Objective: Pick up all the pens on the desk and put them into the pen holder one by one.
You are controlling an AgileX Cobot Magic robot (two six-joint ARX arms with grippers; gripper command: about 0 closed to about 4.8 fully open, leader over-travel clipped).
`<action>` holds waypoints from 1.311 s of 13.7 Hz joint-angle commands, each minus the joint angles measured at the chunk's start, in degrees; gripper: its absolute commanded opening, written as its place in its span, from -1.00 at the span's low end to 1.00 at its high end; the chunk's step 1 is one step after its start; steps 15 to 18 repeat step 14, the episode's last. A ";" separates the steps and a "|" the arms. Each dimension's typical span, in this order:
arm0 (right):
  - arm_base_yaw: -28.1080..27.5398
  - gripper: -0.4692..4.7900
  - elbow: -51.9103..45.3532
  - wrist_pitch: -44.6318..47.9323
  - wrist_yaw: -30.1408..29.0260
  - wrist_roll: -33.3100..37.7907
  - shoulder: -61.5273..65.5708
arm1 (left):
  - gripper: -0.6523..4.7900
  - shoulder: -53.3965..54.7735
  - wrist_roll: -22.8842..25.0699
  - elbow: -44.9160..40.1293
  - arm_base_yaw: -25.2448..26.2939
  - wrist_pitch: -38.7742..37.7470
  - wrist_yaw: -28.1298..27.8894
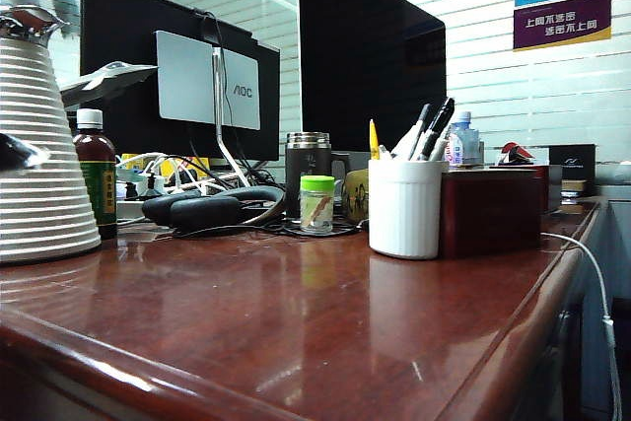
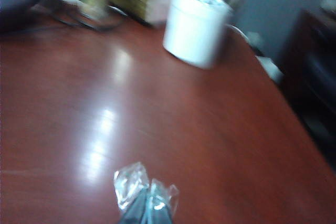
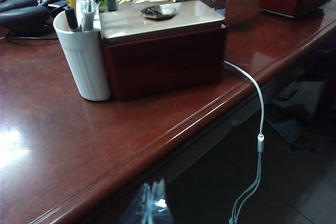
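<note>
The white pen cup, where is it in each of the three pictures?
Exterior view: the white ribbed pen holder stands right of centre on the desk, touching the dark red box.
Left wrist view: blurred, at the desk's far side.
Right wrist view: against the dark red box.
Shared landmark: the yellow pen sticking up from it.

The pens stand upright in the pen holder, which rests on the worktop with a box touching its right side and a steel mug and a small jar behind and to its left. A white cable runs from behind the box over the worktop's edge. The left gripper, closed, hangs over bare worktop well before the pen holder, and the right gripper, closed, sits just off the worktop's edge.
</note>
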 commanded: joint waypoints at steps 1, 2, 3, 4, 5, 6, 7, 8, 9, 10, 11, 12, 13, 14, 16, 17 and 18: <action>0.02 -0.83 -0.28 0.70 0.00 -0.15 -0.07 | -0.75 -0.48 -0.15 -0.04 15.50 0.42 8.63; 0.02 -0.83 -0.28 0.68 0.00 -0.15 -0.07 | -0.75 -0.92 -0.15 -0.04 22.62 0.28 9.38; 0.02 -0.83 -0.28 0.68 0.00 -0.15 -0.07 | -0.75 -1.40 -0.13 -0.04 28.79 0.46 8.96; -0.37 -0.83 -0.28 0.70 -0.11 -0.15 -0.07 | -0.75 -1.42 -0.13 -0.04 33.73 0.26 7.30; -1.01 -0.83 -0.28 0.70 -0.37 -0.15 -0.07 | -0.75 -1.42 -0.11 -0.04 35.91 0.09 5.18; -2.29 -0.83 -0.28 0.70 -0.26 -0.15 -0.07 | -0.75 -1.42 -0.13 -0.04 36.44 -0.07 4.35; -3.54 -0.83 -0.28 0.70 -0.24 -0.15 -0.07 | -0.75 -1.42 -0.13 -0.04 36.46 -0.02 3.80; -5.11 -0.83 -0.28 0.68 -0.24 -0.15 -0.07 | -0.75 -1.42 -0.13 -0.04 36.44 -0.02 3.80; -6.56 -0.83 -0.28 0.70 -0.17 -0.17 -0.07 | -0.75 -1.42 -0.13 -0.04 36.44 -0.07 3.80; -7.52 -0.83 -0.28 0.70 -0.20 -0.15 -0.07 | -0.75 -1.42 -0.13 -0.04 36.44 -0.04 3.80; -7.98 -0.83 -0.28 0.70 -0.22 -0.15 -0.07 | -0.75 -1.42 -0.13 -0.04 36.44 -0.04 3.80; -7.96 -0.83 -0.28 0.70 -0.20 -0.15 -0.07 | -0.75 -1.42 -0.13 -0.04 36.44 -0.04 3.80; -7.96 -0.83 -0.28 0.70 -0.22 -0.15 -0.07 | -0.75 -1.42 -0.13 -0.04 36.44 -0.04 3.80; -7.96 -0.83 -0.28 0.70 -0.22 -0.15 -0.07 | -0.75 -1.42 -0.13 -0.04 36.46 -0.04 3.80; -7.96 -0.83 -0.28 0.70 -0.22 -0.15 -0.07 | -0.75 -1.42 -0.13 -0.04 36.46 -0.04 3.80; -7.96 -0.83 -0.28 0.70 -0.22 -0.15 -0.07 | -0.75 -1.42 -0.13 -0.04 36.46 -0.04 3.80; -7.96 -0.83 -0.28 0.70 -0.22 -0.15 -0.07 | -0.75 -1.42 -0.13 -0.04 36.46 -0.04 3.80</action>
